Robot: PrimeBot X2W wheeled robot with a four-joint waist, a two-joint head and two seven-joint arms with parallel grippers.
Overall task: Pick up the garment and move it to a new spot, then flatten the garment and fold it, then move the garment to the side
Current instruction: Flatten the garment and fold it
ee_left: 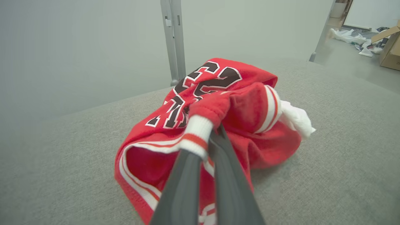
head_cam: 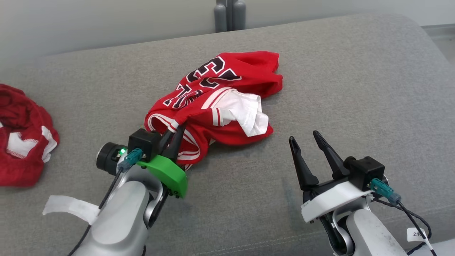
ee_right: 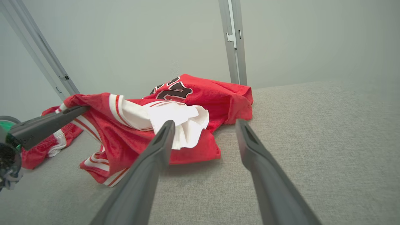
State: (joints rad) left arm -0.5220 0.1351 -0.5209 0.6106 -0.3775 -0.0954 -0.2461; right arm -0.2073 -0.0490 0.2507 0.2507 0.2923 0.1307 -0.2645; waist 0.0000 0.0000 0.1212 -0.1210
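while its black lettering (head_cam: pixel 206 82) crumples unreadably, left tool (head_cam: pixel 176 128) pinches red garment (head_cam: pixel 256 73).

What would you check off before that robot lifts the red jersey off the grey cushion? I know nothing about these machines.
1. Left gripper shut on the striped trim of the red jersey: ok.
2. Right gripper open and apart from the cloth: ok.
3. How many layers are pinched: cannot tell.
4. Bare grey cushion on the robot's right for a new spot: ok.
5. Other red garment lying apart from the jersey: ok.
6. Jersey flat: not ok, it is crumpled.
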